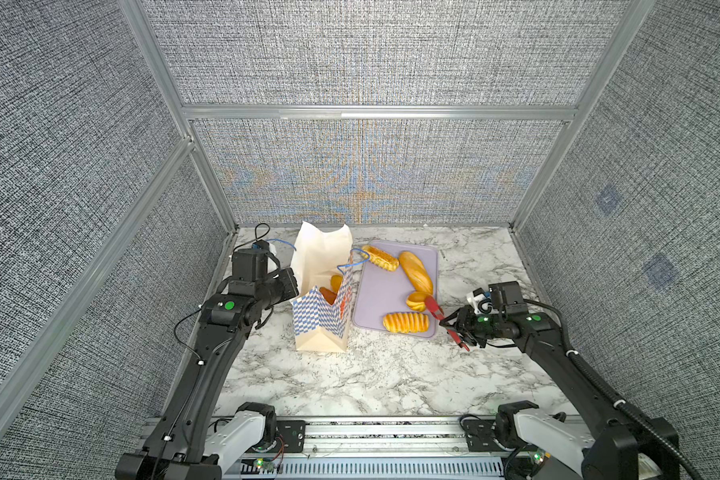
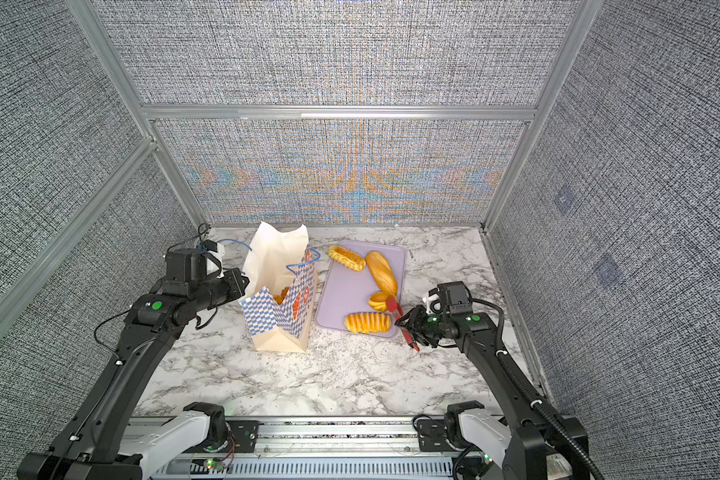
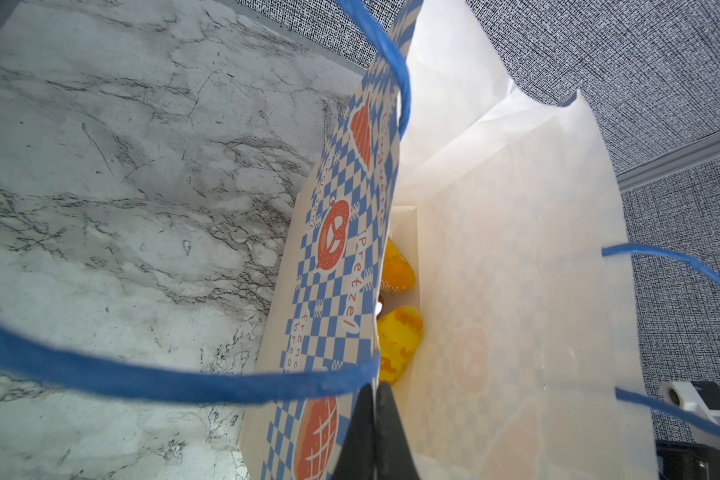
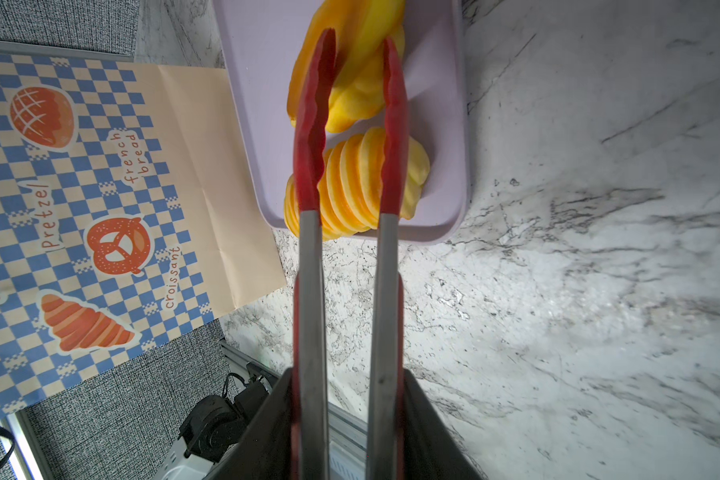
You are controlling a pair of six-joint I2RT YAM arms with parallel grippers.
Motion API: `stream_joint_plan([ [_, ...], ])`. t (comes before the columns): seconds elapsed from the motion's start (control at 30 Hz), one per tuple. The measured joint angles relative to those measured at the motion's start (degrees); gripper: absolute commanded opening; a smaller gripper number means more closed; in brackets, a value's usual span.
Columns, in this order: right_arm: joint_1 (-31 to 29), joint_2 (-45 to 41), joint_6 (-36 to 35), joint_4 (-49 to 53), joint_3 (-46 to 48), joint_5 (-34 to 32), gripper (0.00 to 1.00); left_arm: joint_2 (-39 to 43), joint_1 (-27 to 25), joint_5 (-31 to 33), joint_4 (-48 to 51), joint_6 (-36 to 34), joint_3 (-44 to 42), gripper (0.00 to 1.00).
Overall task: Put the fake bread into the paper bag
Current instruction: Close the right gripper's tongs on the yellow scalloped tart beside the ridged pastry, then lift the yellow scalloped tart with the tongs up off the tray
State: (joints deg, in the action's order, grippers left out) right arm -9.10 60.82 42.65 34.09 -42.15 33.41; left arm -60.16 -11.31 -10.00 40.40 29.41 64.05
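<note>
Much bare marble nearest, in front of bag and tray. Right gripper clamps tongs; tips flank bun near tray's right edge, beyond ribbed roll. Left gripper pinches bag rim, seen best in left wrist view. Bread: four on tray, more in bag.

The left arm stretches forward, left gripper pinched shut, seemingly on the paper bag rim. The right arm bends inward; right gripper clamps red tongs projecting ahead of it.
</note>
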Motion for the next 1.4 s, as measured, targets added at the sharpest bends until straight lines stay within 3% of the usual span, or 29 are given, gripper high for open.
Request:
stream_joint_plan([
  [0.8, -0.3, -0.9, -2.6, 0.1, -2.8, -0.1, 0.28, 0.0, 0.0, 0.4, 0.2, 0.2, 0.3, 0.03],
  [1.4, -4.8, -0.3, -6.8, 2.6, -9.9, -2.6, 0.27, 0.2, 0.0, 0.5, 0.9, 0.6, 1.0, 0.02],
])
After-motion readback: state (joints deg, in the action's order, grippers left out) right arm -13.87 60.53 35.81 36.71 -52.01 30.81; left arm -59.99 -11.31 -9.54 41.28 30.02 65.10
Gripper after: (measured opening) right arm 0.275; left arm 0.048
